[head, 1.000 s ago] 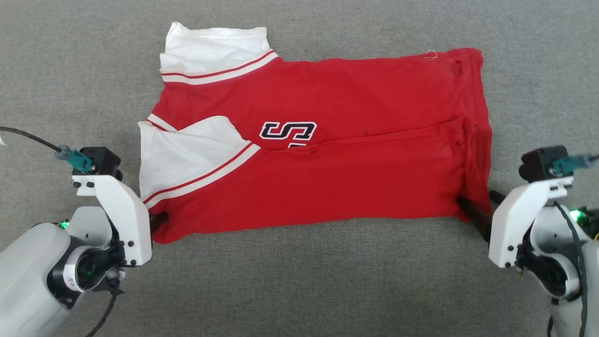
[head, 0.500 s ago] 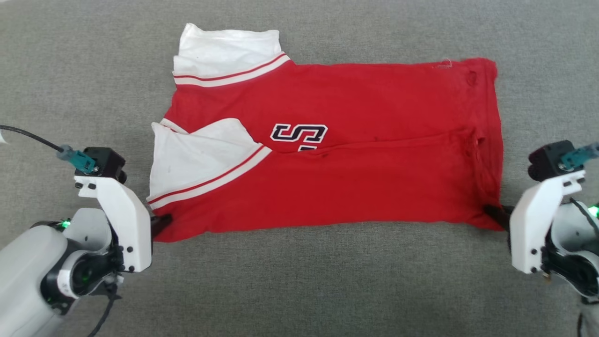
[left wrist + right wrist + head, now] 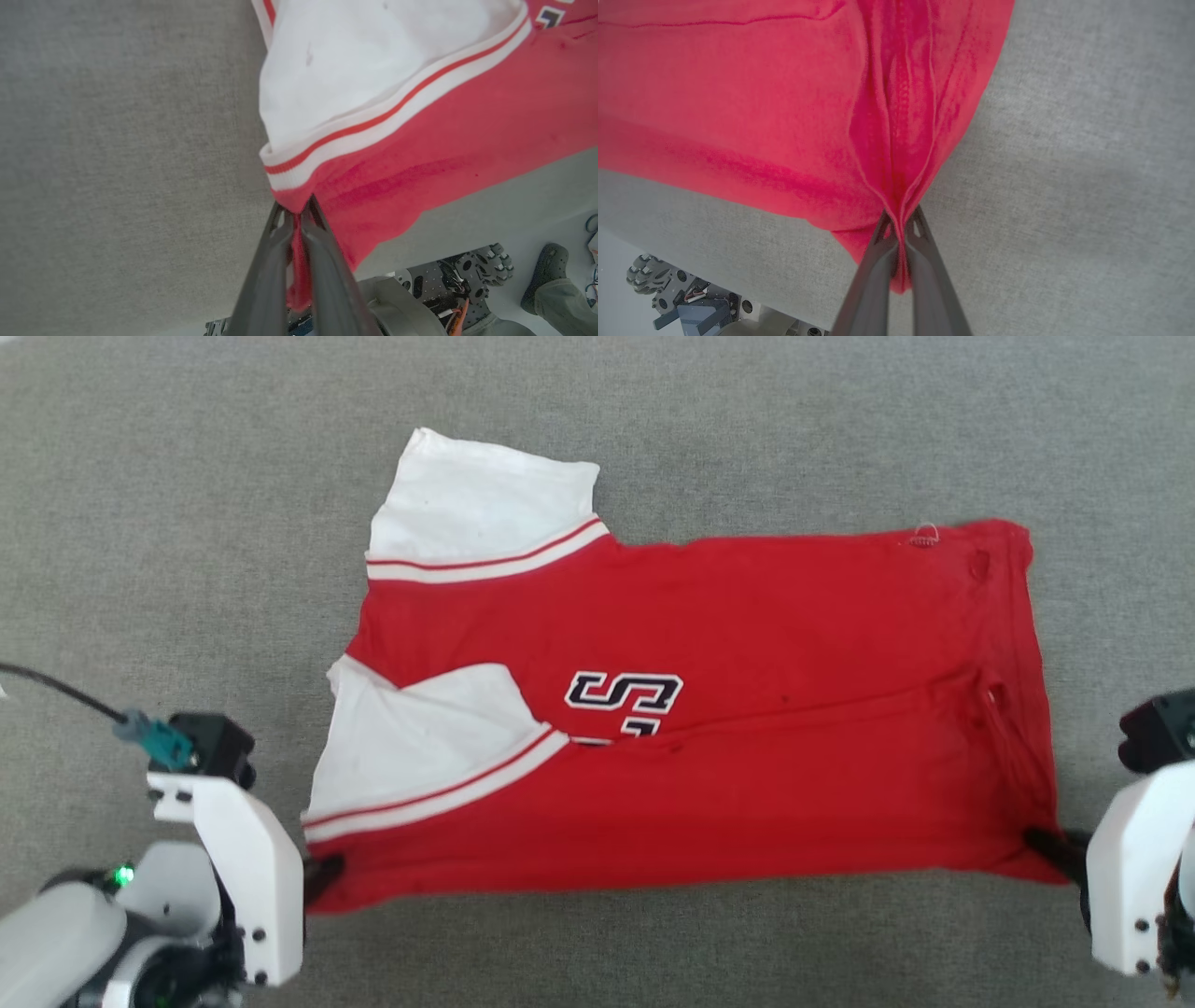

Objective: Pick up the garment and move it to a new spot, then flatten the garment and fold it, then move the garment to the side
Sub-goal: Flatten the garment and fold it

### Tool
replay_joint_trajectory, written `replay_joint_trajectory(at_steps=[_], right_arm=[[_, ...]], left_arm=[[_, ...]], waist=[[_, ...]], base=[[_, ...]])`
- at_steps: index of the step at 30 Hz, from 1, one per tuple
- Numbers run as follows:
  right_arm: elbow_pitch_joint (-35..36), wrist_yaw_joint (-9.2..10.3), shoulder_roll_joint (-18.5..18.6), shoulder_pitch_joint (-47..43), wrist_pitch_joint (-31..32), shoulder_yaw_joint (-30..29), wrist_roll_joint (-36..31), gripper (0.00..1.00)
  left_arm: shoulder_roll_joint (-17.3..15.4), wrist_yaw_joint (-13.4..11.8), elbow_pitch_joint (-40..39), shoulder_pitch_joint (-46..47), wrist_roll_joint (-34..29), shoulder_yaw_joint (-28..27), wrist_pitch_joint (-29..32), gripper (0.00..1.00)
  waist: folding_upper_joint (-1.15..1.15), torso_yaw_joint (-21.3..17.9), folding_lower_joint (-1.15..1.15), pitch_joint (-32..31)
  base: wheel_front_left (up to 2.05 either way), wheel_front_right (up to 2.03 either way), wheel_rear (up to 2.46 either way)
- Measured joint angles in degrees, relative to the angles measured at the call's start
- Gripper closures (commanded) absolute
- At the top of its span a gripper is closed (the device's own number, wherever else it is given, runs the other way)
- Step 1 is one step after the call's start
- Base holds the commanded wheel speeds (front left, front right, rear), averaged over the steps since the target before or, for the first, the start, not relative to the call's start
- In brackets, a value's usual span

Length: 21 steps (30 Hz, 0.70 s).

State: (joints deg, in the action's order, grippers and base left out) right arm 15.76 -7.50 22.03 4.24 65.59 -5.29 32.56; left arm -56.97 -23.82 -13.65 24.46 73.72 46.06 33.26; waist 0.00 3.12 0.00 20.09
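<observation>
- The garment (image 3: 709, 728) lies flat on the grey cloth surface (image 3: 187, 523). Its near half is folded over the far half, with the sleeves toward the left and the hem toward the right.
- The left gripper (image 3: 322, 877) is clenched on the near left corner, just under the white sleeve (image 3: 411, 756). The right gripper (image 3: 1050, 845) is clenched on the near hem corner.
- Each grip takes only a small pinch of thin fabric. I think a hard or uneven pull could make one corner slip out.
- A pinch that caught only one layer would, I believe, open the fold when the arms lift, and the loose sleeve could flop out.
- One second ago the right fingers stood apart around the hem corner; now they are closed on it.
- The whole garment has shifted, as both grippers dragged it toward the near side.
</observation>
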Motion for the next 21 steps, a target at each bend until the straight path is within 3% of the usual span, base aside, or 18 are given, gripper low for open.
replay_joint_trajectory(at_steps=[3, 8, 9, 10, 11, 12, 16, 21], right_arm=[[0.97, 0.0, -1.68, -2.13, 0.47, -1.07, -0.29, 1.0], [-0.31, 0.0, -3.61, -3.42, -0.2, -0.68, -1.52, 1.0], [-1.11, 0.0, -3.92, -3.42, -0.88, -0.37, -2.03, 0.77], [-1.83, 0.0, -4.21, -3.36, -1.68, 0.0, -2.47, 0.55], [-2.61, 0.0, -4.41, -3.2, -2.37, 0.32, -2.86, 0.07], [-3.14, 0.0, -4.63, -2.94, -3.15, 0.63, -2.97, 0.0], [-4.01, -0.02, -5.82, -2.04, -6.43, 1.48, -3.41, 0.0], [-0.88, 0.01, -8.21, -0.73, -11.74, 0.82, -4.0, 0.0]], left_arm=[[-0.16, -0.89, -0.75, -1.79, 0.44, 0.56, -0.24, 1.0], [1.42, -0.27, 1.34, -2.61, 0.88, 1.31, -0.53, 1.0], [1.83, 0.22, 2.24, -2.6, 0.79, 1.49, -0.59, 0.69], [2.18, 0.64, 3.34, -2.57, 0.64, 1.66, -0.71, 0.15], [2.56, 1.02, 4.22, -2.46, 0.49, 1.76, -0.75, 0.0], [2.88, 1.25, 4.97, -2.2, 0.55, 1.7, -0.68, 0.0], [2.38, 2.14, 5.92, 0.35, 0.65, 0.59, 0.1, 0.0], [-1.59, 2.23, 4.95, 5.7, -0.58, -1.87, 2.18, 0.0]], waist=[[0.0, 0.03, 0.0, 0.36], [0.0, -0.17, 0.0, 0.69], [0.0, -0.27, 0.0, 0.75], [0.0, -0.4, 0.0, 0.75], [0.0, -0.56, 0.0, 0.74], [0.0, -0.71, 0.0, 0.74], [0.0, -1.55, 0.0, 0.5], [0.0, -3.3, 0.0, 0.28]], base=[[0.0, 0.0, 0.0], [0.0, 0.0, 0.0], [0.0, 0.0, 0.0], [0.0, 0.0, 0.0], [0.0, 0.0, 0.0], [0.0, 0.0, 0.0], [0.0, 0.0, 0.0], [0.0, 0.0, 0.0]])
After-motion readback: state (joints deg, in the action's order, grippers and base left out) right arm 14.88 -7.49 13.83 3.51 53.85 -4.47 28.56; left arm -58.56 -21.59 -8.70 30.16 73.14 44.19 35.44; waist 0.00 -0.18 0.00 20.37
